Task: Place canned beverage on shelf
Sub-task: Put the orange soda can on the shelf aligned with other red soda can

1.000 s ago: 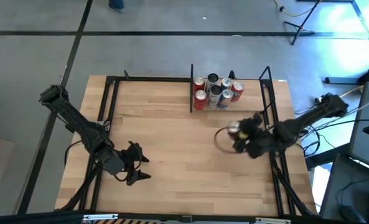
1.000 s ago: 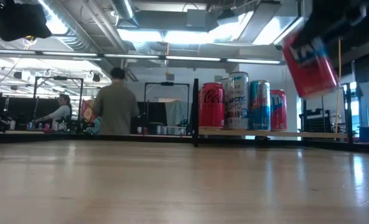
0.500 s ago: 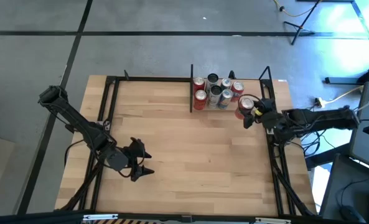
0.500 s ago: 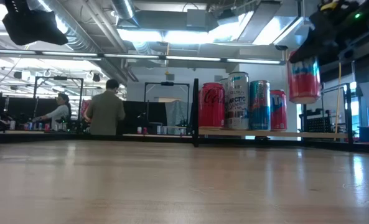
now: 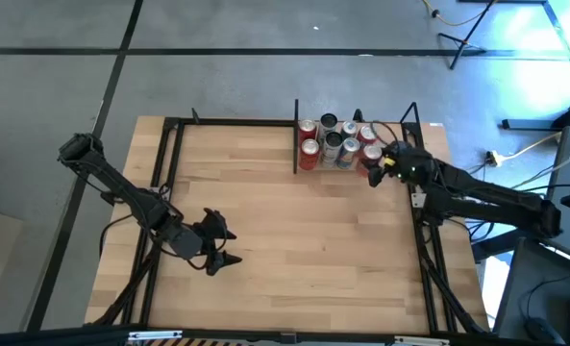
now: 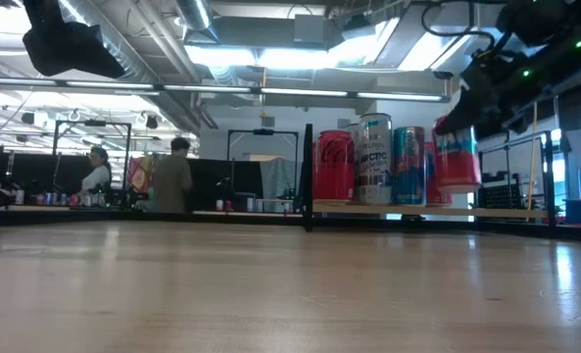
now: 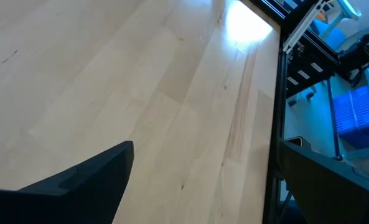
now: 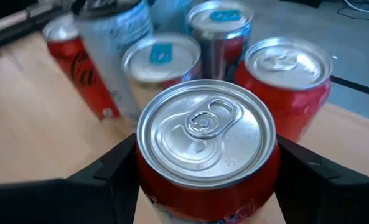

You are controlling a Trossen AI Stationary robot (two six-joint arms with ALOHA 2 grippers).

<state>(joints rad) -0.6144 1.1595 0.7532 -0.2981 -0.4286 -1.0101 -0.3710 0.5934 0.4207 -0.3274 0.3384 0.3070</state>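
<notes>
My right gripper [image 5: 382, 163] is shut on a red can [image 8: 206, 134] at the near right of the shelf [image 5: 396, 175], a black-framed bay with a wooden floor at the table's far right. Several cans [image 5: 333, 142] stand upright on the shelf floor between the black side panel [image 5: 296, 149] and the end post [image 5: 409, 117]. In the low view the held can [image 6: 457, 155] hangs just right of them, its base a little above the floor. My left gripper [image 5: 221, 248] is open and empty over the table's near left, its fingers [image 7: 91, 177] wide apart. My right gripper pinches the red can's side wall [image 8: 148, 186] between its two fingers [image 8: 106, 174], one on each side, below the top rim. The fingers come from the table's right, slanting down. The can is upright, top up, lifted clear of the shelf floor.
The black frame rails [image 5: 424, 226] run along the table's right and left edges [image 5: 160, 183]. Bare wooden table [image 5: 294, 240] lies between the arms. People [image 6: 172, 176] stand in the room beyond the table.
My right gripper has carried the red can toward the table's far edge and down, up to the cans on the shelf. The can, tilted a second ago, now stands upright and lower, close beside the standing cans.
</notes>
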